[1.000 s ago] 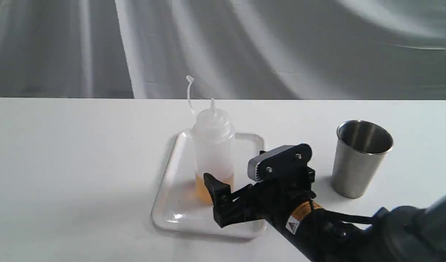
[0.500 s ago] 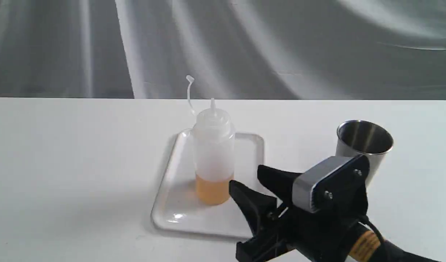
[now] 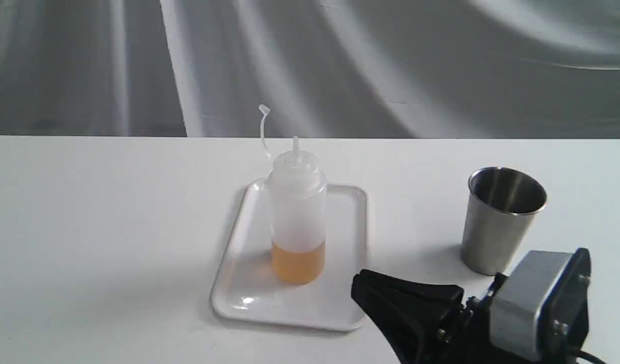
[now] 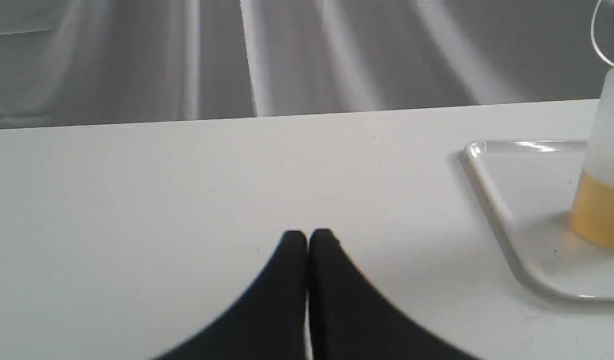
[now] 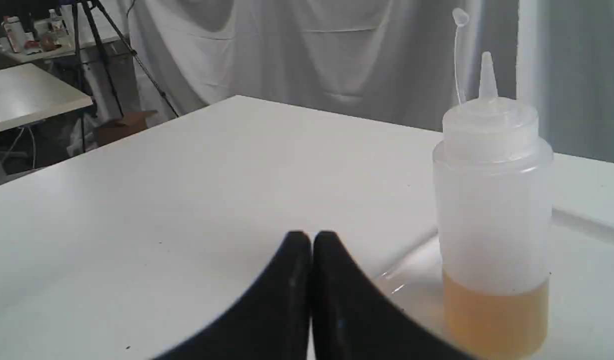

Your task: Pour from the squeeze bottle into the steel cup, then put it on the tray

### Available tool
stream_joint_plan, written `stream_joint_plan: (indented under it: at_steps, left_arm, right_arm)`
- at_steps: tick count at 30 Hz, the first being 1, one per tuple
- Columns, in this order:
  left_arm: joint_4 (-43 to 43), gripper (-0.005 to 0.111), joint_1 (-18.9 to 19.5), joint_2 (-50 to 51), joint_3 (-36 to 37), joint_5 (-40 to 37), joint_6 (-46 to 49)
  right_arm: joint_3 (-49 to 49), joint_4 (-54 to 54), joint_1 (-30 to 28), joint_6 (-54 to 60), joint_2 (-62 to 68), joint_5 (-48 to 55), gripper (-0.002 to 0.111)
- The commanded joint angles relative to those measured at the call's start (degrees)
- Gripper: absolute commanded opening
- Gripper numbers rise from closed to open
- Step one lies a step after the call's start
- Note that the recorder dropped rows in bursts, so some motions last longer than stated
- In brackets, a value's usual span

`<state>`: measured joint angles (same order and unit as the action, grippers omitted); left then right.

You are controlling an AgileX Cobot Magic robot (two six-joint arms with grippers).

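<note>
Exterior view: squeeze bottle (image 3: 296, 212) stands upright on the tray (image 3: 239, 298), base flat near the tray's middle, long axis vertical, nozzle (image 3: 295, 144) pointing up, cap strap (image 3: 262, 126) curling above it and the cap off the tip. Amber liquid (image 3: 297, 263) fills only the lowest part. Nothing touches the bottle. Right pincer (image 3: 359, 287) sits low over the table (image 3: 112, 227), just off the tray's near right corner, tips aimed toward the tray; the bottle lies ahead of those tips and off to their right, near but clearly apart. Right wrist view confirms this: both fingers pressed together, nothing between them, bottle ahead and off their line. Steel cup (image 3: 496, 237) stands upright on the table behind and to the right of the same pincer, well apart from the tray; its inside reads dark and I cannot tell whether it holds liquid. Left pincer (image 4: 307, 236) is not seen from the exterior camera; in the left wrist view its fingers are likewise pressed together on nothing, with bare table ahead and the tray and bottle off to one side, further from it. Judgement: the right arm is the nearer to both bottle and cup. Bottle on tray matches the task's end state; the pour cannot be checked. If the bottle is to be gripped, the fingers must first spread wider than its body, then approach side-on across the vertical axis. Risk: a squeeze on soft plastic with the cap off could push liquid out early.
</note>
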<state>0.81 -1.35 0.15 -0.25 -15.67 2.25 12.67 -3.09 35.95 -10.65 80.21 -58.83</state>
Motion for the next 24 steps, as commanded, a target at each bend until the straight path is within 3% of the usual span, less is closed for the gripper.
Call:
stream_joint_plan:
  at_steps: [1, 12, 24]
  left_arm:
    - [0.06, 0.000, 0.09, -0.15, 0.25, 0.43, -0.26]
    - [0.06, 0.000, 0.09, -0.15, 0.25, 0.43, -0.13]
    - [0.06, 0.000, 0.09, -0.15, 0.25, 0.43, -0.26]
  right_arm:
    - [-2.09, -0.71, 0.13, -0.54, -3.14, -0.09, 0.000]
    - [-12.57, 1.01, 0.13, -3.14, -15.07, -0.09, 0.000]
    - [-12.67, 0.29, 0.13, -3.14, -19.95, 4.10, 0.000]
